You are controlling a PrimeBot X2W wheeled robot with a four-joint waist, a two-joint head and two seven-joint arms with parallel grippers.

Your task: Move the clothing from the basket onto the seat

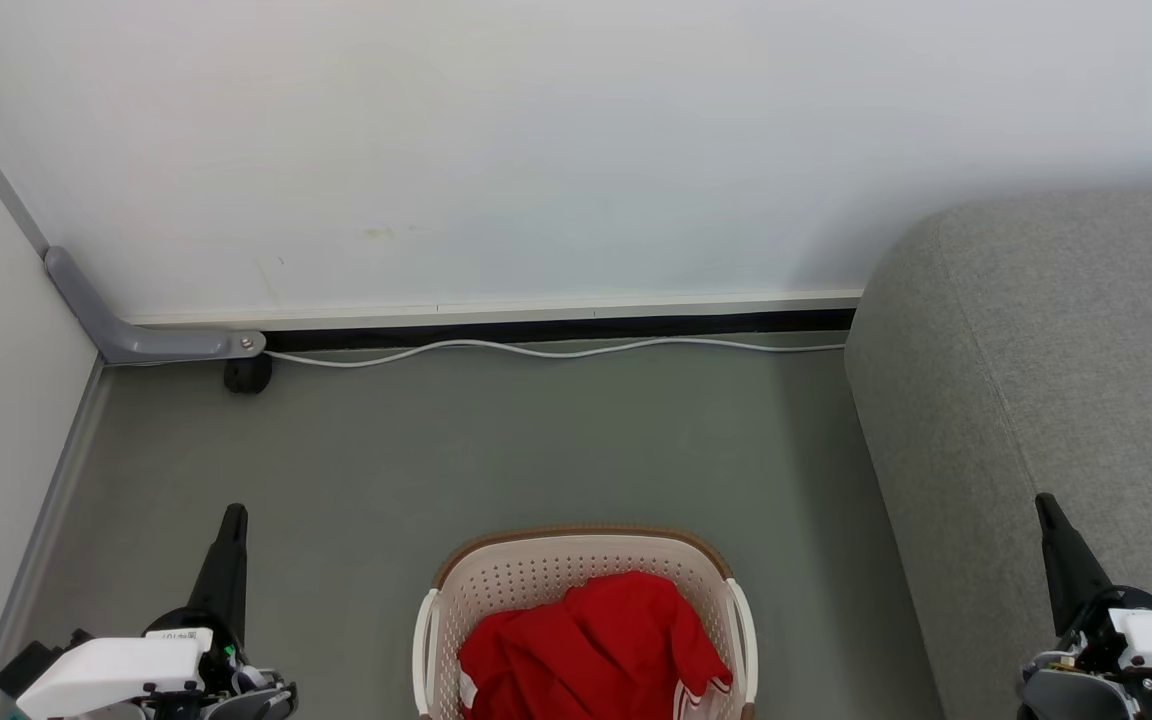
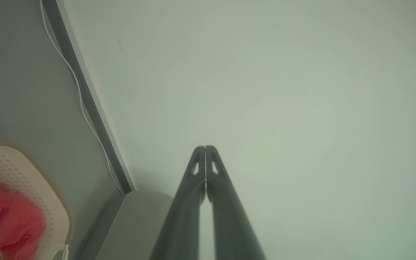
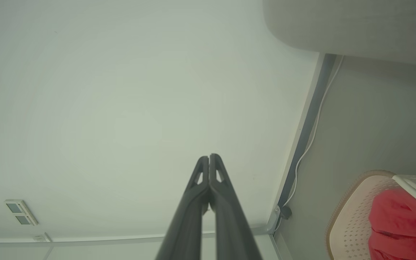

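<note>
progress: zero by my read, task sits at its start
clothing (image 1: pixel 591 645): red, bunched up inside the basket, nothing hanging over the rim as far as head view shows; near part cut off by the frame edge
basket (image 1: pixel 536 575): on the floor (image 1: pixel 536 440) between the two arms, near the seat's left side, a strip of floor between them
seat (image 1: pixel 1066 380): grey, at right, visible part bare, no fabric on it
left gripper (image 1: pixel 233 515): fingers pressed together, holding nothing, well apart from the basket, aimed at the wall (image 1: pixel 576 150)
right gripper (image 1: pixel 1044 503): fingers pressed together, holding nothing, over the seat
done: nothing visible
left: all of it. Spread one claw, reach into the basket, pinch the clothing, lift it clear of the rim, carry it right, release on the seat
check: loose fabric, one pinch may not lift the whole garment
</note>
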